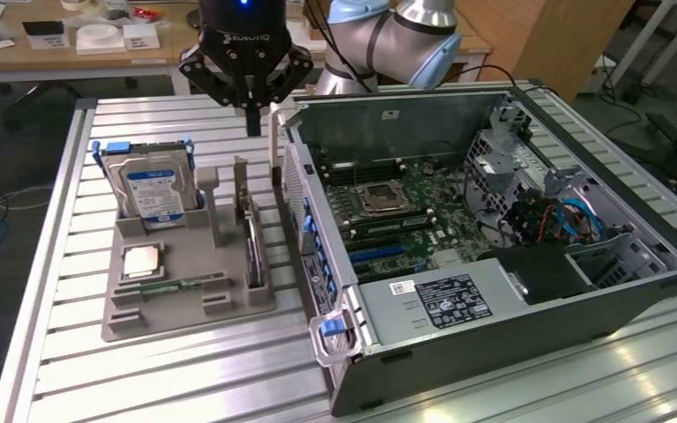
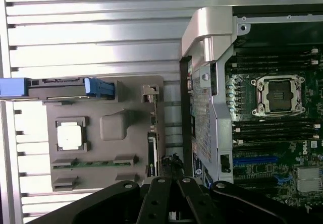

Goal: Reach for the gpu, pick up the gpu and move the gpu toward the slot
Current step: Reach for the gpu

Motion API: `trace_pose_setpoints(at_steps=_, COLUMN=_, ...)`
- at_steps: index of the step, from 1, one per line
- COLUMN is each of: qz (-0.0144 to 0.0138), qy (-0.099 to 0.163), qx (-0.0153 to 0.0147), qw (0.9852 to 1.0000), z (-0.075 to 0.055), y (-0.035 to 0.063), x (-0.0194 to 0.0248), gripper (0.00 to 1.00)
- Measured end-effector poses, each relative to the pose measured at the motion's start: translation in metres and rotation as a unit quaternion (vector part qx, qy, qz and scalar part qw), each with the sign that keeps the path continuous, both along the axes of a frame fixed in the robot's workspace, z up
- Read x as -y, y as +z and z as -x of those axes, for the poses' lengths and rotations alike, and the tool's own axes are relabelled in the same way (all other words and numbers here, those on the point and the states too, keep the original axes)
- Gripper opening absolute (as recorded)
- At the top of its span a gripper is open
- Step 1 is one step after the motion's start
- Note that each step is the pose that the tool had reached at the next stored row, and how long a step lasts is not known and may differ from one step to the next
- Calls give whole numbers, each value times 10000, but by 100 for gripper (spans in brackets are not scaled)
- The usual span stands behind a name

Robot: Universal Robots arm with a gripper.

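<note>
While the reach is on: gripper (image 1: 253, 126) hangs high over the far end of the tray (image 1: 162, 322), fingers drawn together, nothing held.
Card spot: graphics card (image 1: 253, 251) stands on edge in the tray's slot on the exterior view's right, just beside the computer case (image 1: 492, 352).
Reach, my read: spread the fingers before dropping, then come straight down, square to the card's thin faces.
Watch: that case wall sits close, so a skewed descent could clip it or the tray's posts.
</note>
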State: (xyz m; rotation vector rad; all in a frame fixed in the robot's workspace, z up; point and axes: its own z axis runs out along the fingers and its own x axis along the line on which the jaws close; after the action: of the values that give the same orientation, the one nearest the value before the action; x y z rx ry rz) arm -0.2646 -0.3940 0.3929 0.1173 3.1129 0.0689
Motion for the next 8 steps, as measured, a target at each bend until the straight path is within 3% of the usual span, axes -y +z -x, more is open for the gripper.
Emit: trace_pose_setpoints(at_steps=8, qz=0, qy=0, qx=0, qw=10000, z=0, y=0, x=0, gripper=11)
